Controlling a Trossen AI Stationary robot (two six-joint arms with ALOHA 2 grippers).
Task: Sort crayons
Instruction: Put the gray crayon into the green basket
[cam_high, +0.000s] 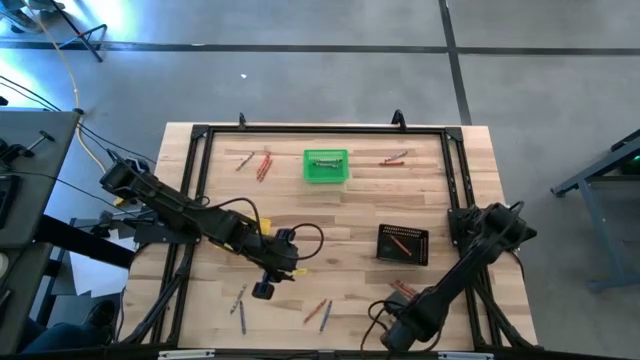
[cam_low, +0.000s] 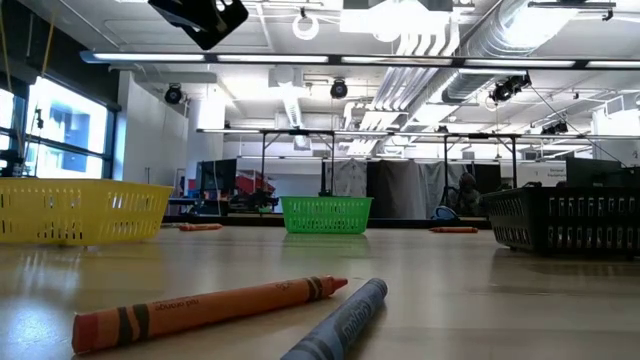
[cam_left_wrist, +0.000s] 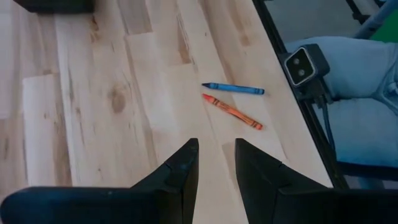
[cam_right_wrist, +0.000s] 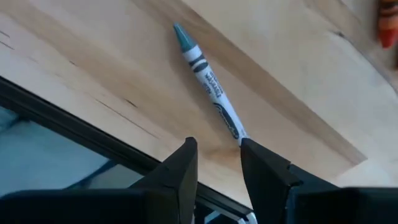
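Observation:
Crayons lie flat on the wooden table in small groups. An orange crayon (cam_left_wrist: 231, 111) and a blue crayon (cam_left_wrist: 233, 88) lie side by side near the front edge, ahead of my left gripper (cam_left_wrist: 216, 162), which hangs open above the boards (cam_high: 263, 290) with nothing between its fingers. My right gripper (cam_right_wrist: 217, 158) is open and points down at the table's near right edge (cam_high: 395, 335). A blue-grey crayon (cam_right_wrist: 208, 78) lies just ahead of it, its blunt end by one fingertip. Other crayons lie at the far left (cam_high: 255, 162) and far right (cam_high: 393, 158). My right gripper has one fingertip (cam_right_wrist: 249, 149) at the blue-grey crayon's blunt end (cam_right_wrist: 235, 132), coming from above. Whether it touches the crayon, I cannot tell. The crayon lies flat on the table.
A green basket (cam_high: 326, 165) stands at the far middle and a black basket (cam_high: 403, 243) at the right. A yellow basket (cam_low: 80, 210) shows in the low view. A black frame (cam_high: 200, 180) runs along the table's edges. A small camera (cam_left_wrist: 301, 65) sits at the near edge.

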